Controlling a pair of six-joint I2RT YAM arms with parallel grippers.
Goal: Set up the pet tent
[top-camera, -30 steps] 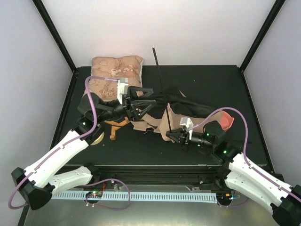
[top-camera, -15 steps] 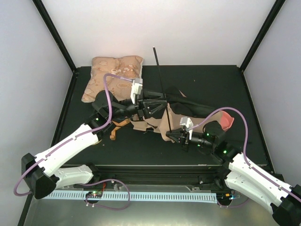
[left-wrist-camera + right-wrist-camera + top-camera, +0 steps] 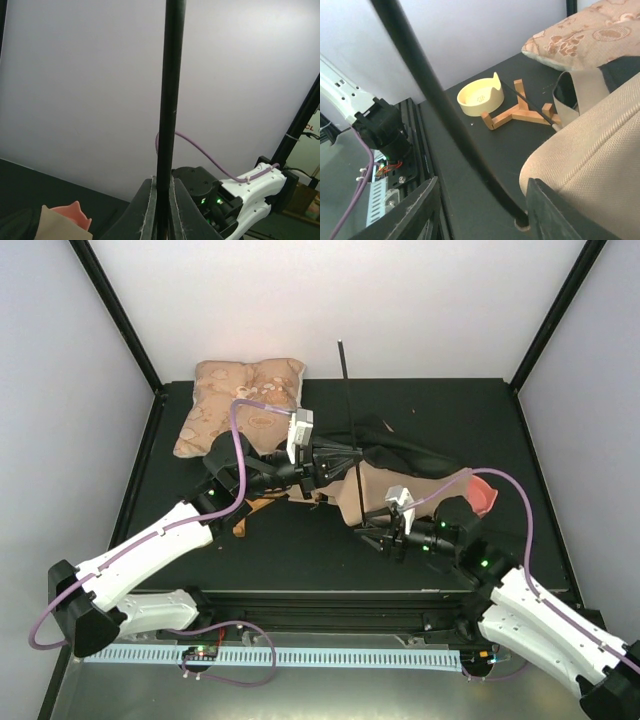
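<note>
The left claw is squeezing shut on the thin black pole, partway along it. From there the pole is running up and away toward the back wall. Its other end is hanging down free beside the tent.

The tent is lying in a floppy tan and black heap in the middle of the surface, just to the right of the left claw.

The right claw is hanging wide open at that low end. The pole is passing through its gap, and it is gripping nothing. It looks nearest to the pole's free low end, so it is likely the one to grab there next.

The cushion is lying well off at the back left.
</note>
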